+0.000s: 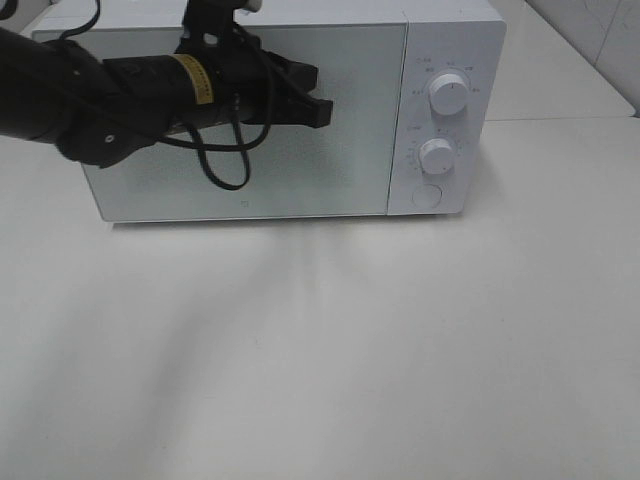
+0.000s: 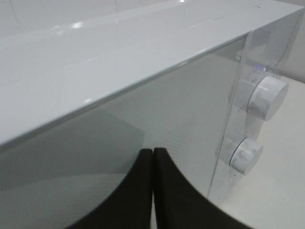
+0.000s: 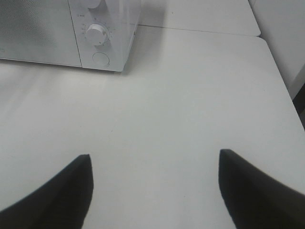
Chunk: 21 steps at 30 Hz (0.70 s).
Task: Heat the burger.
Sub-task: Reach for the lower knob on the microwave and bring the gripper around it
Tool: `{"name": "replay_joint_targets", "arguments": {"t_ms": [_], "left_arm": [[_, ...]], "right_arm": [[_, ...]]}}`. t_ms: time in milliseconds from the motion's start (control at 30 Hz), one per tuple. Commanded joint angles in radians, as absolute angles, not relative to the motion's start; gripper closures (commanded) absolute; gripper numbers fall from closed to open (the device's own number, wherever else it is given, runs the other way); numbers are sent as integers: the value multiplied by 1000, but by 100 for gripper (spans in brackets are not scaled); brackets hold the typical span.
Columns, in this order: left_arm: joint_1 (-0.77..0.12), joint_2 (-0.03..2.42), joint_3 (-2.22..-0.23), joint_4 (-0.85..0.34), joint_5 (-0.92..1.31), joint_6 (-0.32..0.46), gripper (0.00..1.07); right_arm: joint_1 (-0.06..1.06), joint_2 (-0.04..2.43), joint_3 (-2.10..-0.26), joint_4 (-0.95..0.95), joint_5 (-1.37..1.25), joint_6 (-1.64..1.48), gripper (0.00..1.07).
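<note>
The burger is out of view in every frame. A white microwave (image 1: 250,150) stands at the back of the table with its grey glass door (image 1: 260,170) closed. My left gripper (image 1: 322,100) is shut with nothing in it and hovers in front of the door's upper middle; in the left wrist view its fingertips (image 2: 153,153) press together close to the glass (image 2: 181,105). My right gripper (image 3: 155,160) is open and empty over the bare tabletop, in front and to the right of the microwave (image 3: 102,28); it does not appear in the exterior high view.
Two white knobs (image 1: 448,95) (image 1: 437,157) and a round button (image 1: 426,194) sit on the microwave's right panel. The white table (image 1: 320,350) spreads in front. A table edge (image 3: 279,62) runs along the right wrist view's side.
</note>
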<state>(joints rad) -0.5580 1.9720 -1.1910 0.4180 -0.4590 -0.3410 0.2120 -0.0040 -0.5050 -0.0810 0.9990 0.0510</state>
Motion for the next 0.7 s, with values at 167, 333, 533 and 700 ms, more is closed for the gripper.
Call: {"name": "replay_joint_targets", "arguments": {"t_ms": [167,333,533,700], "left_arm": [[-601,2037,-1371,340,-236,-339,106],[-662,2012,-1373,340,-190,-339,106],[-724,1969,-1375,350,10,-334,106],[-740,1918,-1377,335,267,-334,106]], "right_arm": [[209,-31,-505,-80,990,44,39],[209,-31,-505,-80,990,44,39],[209,-31,-505,-80,990,44,39],[209,-31,-505,-80,990,44,39]]}}
